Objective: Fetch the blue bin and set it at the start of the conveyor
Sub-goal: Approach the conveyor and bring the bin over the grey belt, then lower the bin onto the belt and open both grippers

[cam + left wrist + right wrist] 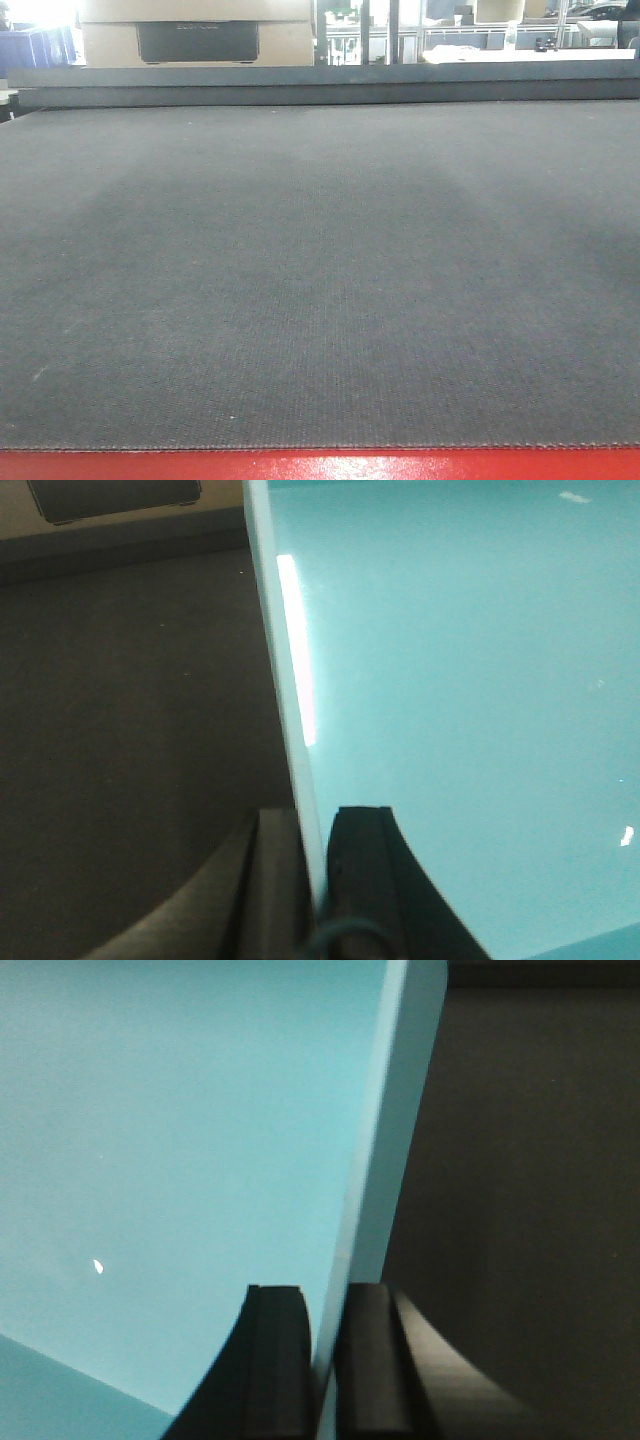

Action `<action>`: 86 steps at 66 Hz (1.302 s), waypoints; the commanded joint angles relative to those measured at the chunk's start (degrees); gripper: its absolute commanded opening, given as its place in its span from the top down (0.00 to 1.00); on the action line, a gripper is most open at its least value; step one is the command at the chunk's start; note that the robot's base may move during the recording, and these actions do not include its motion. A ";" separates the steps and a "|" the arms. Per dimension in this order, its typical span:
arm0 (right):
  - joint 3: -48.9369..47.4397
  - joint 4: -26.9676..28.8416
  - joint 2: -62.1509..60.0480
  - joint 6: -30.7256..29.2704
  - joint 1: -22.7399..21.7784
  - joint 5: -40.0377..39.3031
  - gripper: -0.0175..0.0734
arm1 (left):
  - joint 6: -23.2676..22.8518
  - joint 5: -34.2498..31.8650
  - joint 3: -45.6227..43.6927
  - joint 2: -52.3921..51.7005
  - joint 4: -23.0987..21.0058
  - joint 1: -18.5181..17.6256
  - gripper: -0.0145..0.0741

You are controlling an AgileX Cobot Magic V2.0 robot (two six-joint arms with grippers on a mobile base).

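While the left claw point(318, 825) grips one thin side wall of the blue bin point(470, 680), with one finger inside the tub and one outside, the right claw point(325, 1305) pinches the wall on the other side in just the same way. The smooth inside of the tub lies to the right of the left claw and to the left of the right claw, and the dark conveyor start point(320, 280) shows past the outer finger of each claw. I cannot tell if the tub touches the belt, which has a red strip point(320, 465) along its near edge.
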 commanded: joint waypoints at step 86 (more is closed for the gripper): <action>25.53 -6.81 16.99 -1.47 -1.03 -19.79 0.79 | -3.56 -28.58 37.53 12.98 -7.72 5.32 0.78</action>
